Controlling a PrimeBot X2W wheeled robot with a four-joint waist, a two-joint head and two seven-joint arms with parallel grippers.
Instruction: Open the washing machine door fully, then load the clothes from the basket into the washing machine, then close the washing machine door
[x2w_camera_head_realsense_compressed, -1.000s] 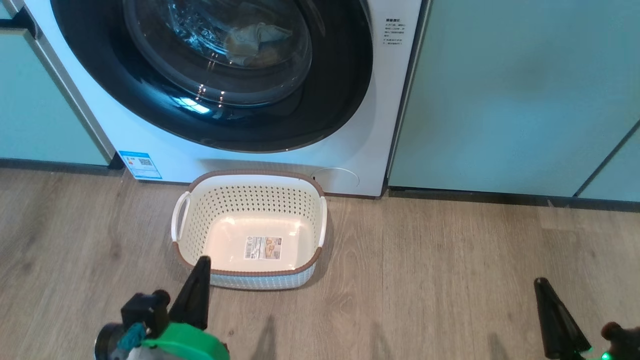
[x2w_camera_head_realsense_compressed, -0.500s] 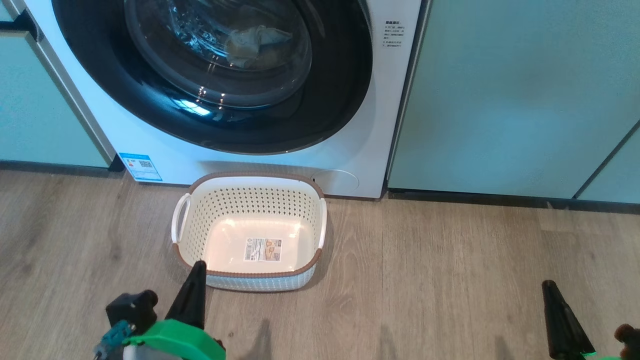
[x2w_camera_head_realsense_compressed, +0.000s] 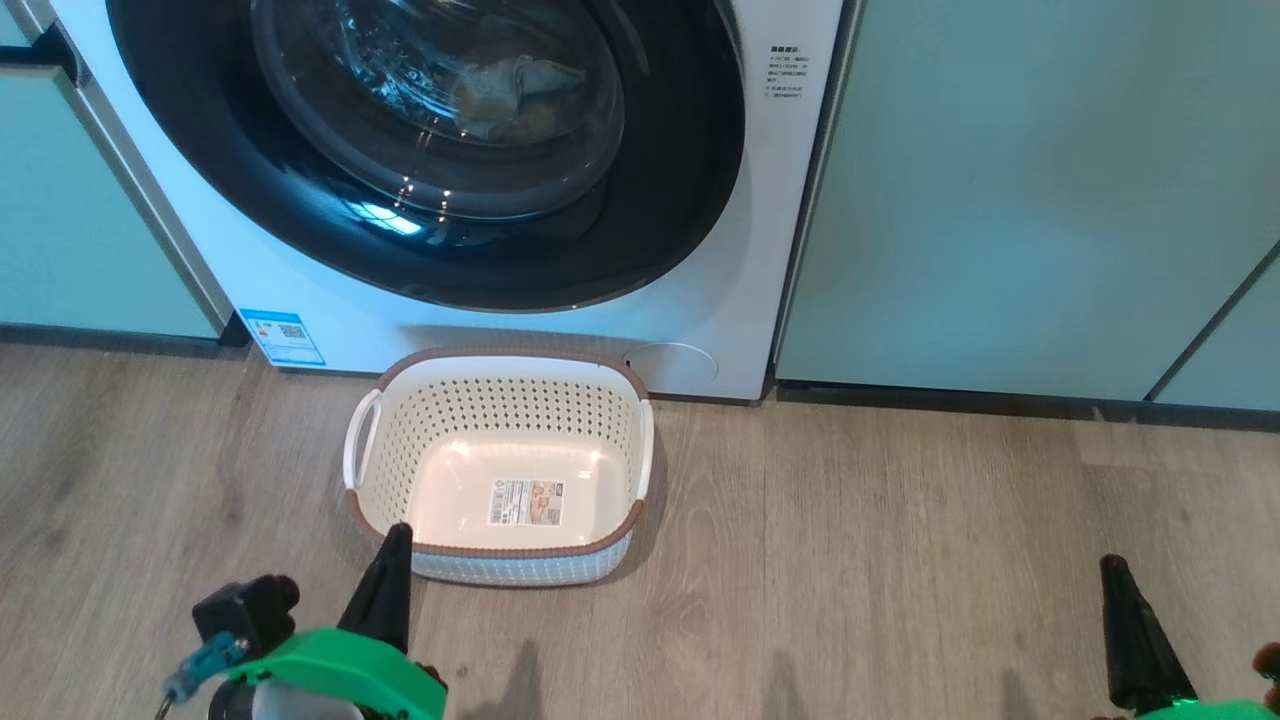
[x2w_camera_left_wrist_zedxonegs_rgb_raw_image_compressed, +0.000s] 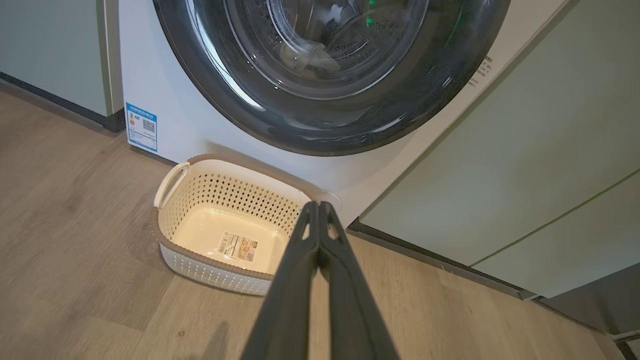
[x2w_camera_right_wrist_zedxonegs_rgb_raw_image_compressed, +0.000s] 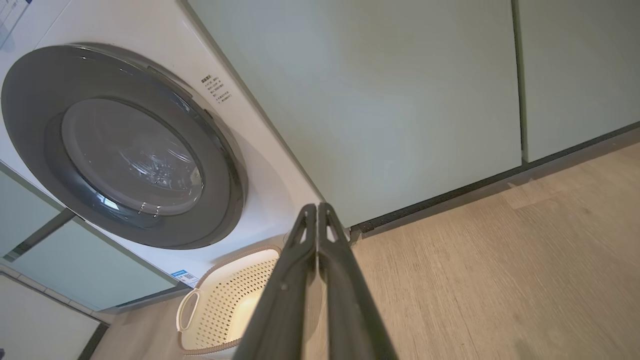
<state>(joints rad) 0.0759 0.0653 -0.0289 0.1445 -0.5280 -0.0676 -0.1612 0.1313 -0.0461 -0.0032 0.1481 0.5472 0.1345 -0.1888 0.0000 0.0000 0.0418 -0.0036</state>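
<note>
The washing machine (x2w_camera_head_realsense_compressed: 790, 200) is white, and its door (x2w_camera_head_realsense_compressed: 660, 200), black-rimmed with a glass bowl, lies shut against the front. Pale clothes (x2w_camera_head_realsense_compressed: 500, 85) show through the glass inside the drum. On the floor before the machine stands the cream basket (x2w_camera_head_realsense_compressed: 500, 410), holding nothing but the label on its bottom. My left gripper (x2w_camera_head_realsense_compressed: 398, 532) is shut, its tip at the basket's near left rim, held above it. My right gripper (x2w_camera_head_realsense_compressed: 1110, 566) is shut, far to the right over bare floor. The left wrist view has the left gripper (x2w_camera_left_wrist_zedxonegs_rgb_raw_image_compressed: 317, 205), the basket (x2w_camera_left_wrist_zedxonegs_rgb_raw_image_compressed: 220, 192) and the door (x2w_camera_left_wrist_zedxonegs_rgb_raw_image_compressed: 350, 130); the right wrist view has the right gripper (x2w_camera_right_wrist_zedxonegs_rgb_raw_image_compressed: 316, 206).
Pale green cabinets (x2w_camera_head_realsense_compressed: 1000, 200) flank the machine on the right and left (x2w_camera_head_realsense_compressed: 70, 200). A blue sticker (x2w_camera_head_realsense_compressed: 282, 335) marks the machine's lower left corner and a round flap (x2w_camera_head_realsense_compressed: 678, 365) its lower right. Wood floor (x2w_camera_head_realsense_compressed: 850, 560) stretches to the right of the basket.
Both grippers have stayed in about the same place in the head view. The whole picture has shifted down a little, so the camera moved. Door and basket are unchanged.
</note>
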